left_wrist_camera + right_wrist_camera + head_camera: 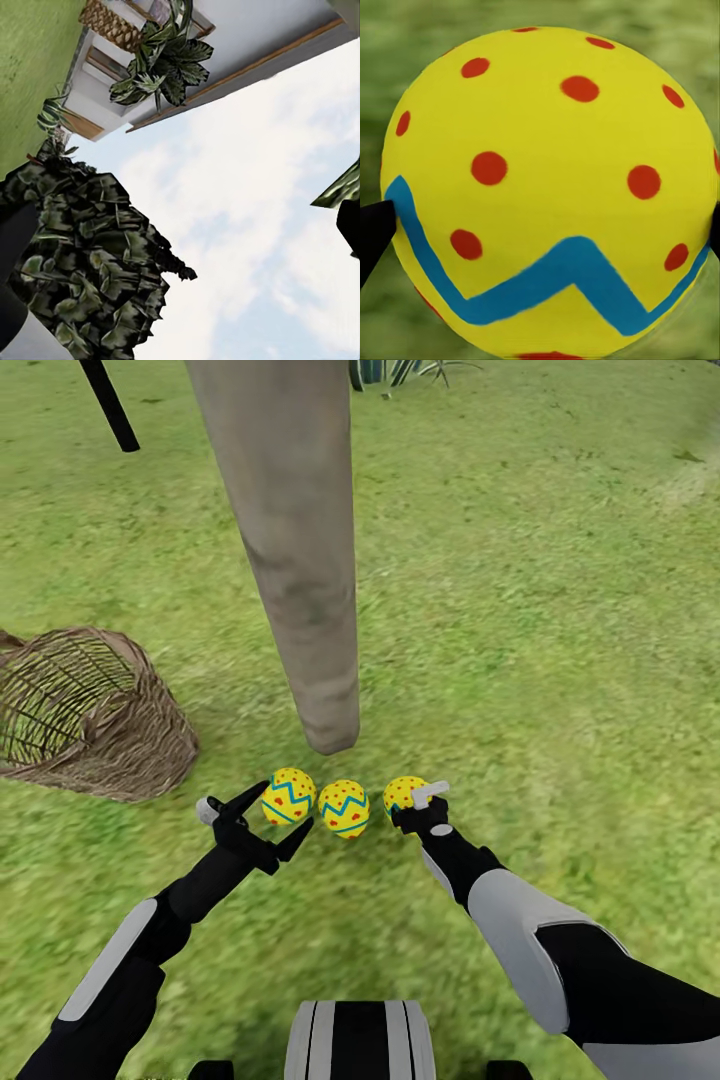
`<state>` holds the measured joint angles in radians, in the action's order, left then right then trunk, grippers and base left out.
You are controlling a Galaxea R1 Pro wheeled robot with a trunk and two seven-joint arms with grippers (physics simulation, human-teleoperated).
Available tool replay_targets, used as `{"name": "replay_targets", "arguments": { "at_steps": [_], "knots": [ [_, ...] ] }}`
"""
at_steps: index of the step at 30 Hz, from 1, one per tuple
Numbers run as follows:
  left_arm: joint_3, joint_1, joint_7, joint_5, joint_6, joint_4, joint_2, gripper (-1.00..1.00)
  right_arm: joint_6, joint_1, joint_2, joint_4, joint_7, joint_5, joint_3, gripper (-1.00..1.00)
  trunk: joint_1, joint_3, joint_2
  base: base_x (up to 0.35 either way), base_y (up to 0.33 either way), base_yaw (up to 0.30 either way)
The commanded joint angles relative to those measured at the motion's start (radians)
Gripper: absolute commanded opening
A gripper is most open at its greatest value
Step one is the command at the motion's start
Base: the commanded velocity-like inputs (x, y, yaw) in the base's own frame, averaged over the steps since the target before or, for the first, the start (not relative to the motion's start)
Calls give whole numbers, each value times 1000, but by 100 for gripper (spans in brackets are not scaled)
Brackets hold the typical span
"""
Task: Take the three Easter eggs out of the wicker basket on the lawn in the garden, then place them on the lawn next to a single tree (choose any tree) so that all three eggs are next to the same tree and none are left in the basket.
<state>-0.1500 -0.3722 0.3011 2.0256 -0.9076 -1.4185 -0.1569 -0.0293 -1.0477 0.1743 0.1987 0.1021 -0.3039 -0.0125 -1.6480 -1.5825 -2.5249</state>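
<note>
The wicker basket (85, 710) stands upright on the lawn (560, 610), well to the left of the tree (290, 550), its open mouth showing no egg inside as far as the head view reaches. Just in front of the trunk's base, three Easter eggs rest in a short row on the grass. The left gripper (280, 815) stands beside the left egg (288, 796), its dark fingers spread wide on either side of it and gripping nothing; its wrist camera looks up past dark foliage (90, 262) at sky and a building. The middle egg (344, 808) sits free, touched by neither arm, directly below the foot of the trunk. To the right of it, the right gripper (415, 807) is at the right egg (403, 793); the right wrist view shows that egg (547, 187) close up, with a dark fingertip at each side edge, so the jaws appear to bracket it, though whether they are clamped or already loosened cannot be told.

By this evidence the job looks all but finished: the basket seems emptied and all three eggs lie next to the same tree. What is likely left is for the right arm to let go, if it has not, and draw clear without nudging the egg.
</note>
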Motion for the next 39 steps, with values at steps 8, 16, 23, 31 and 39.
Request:
{"name": "replay_targets", "arguments": {
  "at_steps": [8,16,23,31,39],
  "knots": [
    [-2,-1,7,-2,1,4,0,100,-4,0,0,-64,2,3,2,-100,0,-1,0,0,0,4],
    [5,4,8,1,-2,14,-8,100,-9,0,0,-11,-3,-2,-2,-100,0,0,0,0,0,0],
    [6,19,9,1,-1,27,-23,100,-3,1,-1,-6,-2,-6,-4,-100,0,0,0,0,0,0],
    [6,19,9,1,-1,27,-24,100,-6,1,-1,-7,-9,-7,-4,100,0,0,0,0,0,0],
    [7,19,10,2,-2,26,-23,100,-4,1,-2,-16,-11,-7,-4,100,0,0,0,0,0,0]
  ]
}}
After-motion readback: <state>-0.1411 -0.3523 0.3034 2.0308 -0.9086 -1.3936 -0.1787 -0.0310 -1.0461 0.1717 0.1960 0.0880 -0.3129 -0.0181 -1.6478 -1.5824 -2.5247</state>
